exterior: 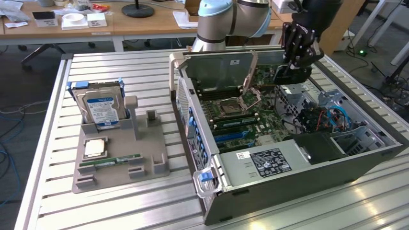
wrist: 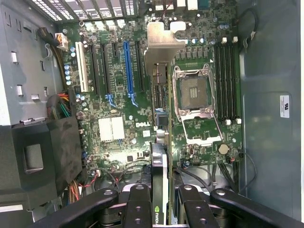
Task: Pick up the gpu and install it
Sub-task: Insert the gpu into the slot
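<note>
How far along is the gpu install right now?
Done: the gpu is picked up, clamped edge-on in the gripper. In hand: it hangs over the open case's motherboard. Left: seating it; the blue slot and the slots beside it are empty.

A: Ext. view: bright, soft, even light, no hard shadows. Glare streaks on the table (exterior: 357, 206) slats, lower right of frame.
B: Yep. Inside of the pc case (exterior: 300, 184) it drops off, and the bay centre-right is nearly black. Gripper (exterior: 295, 66), upper right, reads as a dark shape.
A: Wrist view: cool bluish cast, motherboard (wrist: 118, 95) evenly lit.
B: Silver bracket of the gpu (wrist: 160, 166) is a dull mid-tone, dimmer than the white blocks (wrist: 111, 128) mid-board. Black shroud (wrist: 38, 156) is dim; faint sheen on the fingers (wrist: 137, 209).
</note>
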Controlling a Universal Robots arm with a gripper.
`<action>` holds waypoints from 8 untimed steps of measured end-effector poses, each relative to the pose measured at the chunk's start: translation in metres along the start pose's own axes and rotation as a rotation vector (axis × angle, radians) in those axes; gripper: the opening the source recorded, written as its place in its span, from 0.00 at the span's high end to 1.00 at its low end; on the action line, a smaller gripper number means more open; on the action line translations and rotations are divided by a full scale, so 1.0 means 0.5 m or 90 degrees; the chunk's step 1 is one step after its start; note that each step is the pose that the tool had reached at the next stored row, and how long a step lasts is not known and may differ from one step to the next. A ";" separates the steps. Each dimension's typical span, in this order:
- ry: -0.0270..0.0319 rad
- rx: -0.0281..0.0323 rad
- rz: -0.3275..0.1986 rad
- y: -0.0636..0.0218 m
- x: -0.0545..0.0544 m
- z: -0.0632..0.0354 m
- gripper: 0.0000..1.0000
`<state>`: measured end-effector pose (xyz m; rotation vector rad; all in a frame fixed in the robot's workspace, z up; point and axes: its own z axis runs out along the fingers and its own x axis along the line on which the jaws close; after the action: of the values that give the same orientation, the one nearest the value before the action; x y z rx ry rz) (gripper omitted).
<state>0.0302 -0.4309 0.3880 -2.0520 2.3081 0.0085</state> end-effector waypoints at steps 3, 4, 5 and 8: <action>0.0000 0.0000 0.000 0.002 0.000 0.000 0.73; 0.0000 0.0000 0.000 0.002 0.000 0.000 0.73; 0.0000 0.0000 0.000 0.003 0.000 0.001 0.73; 0.0000 0.0000 0.000 0.005 0.001 0.001 0.73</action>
<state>0.0279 -0.4309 0.3875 -2.0522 2.3080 0.0085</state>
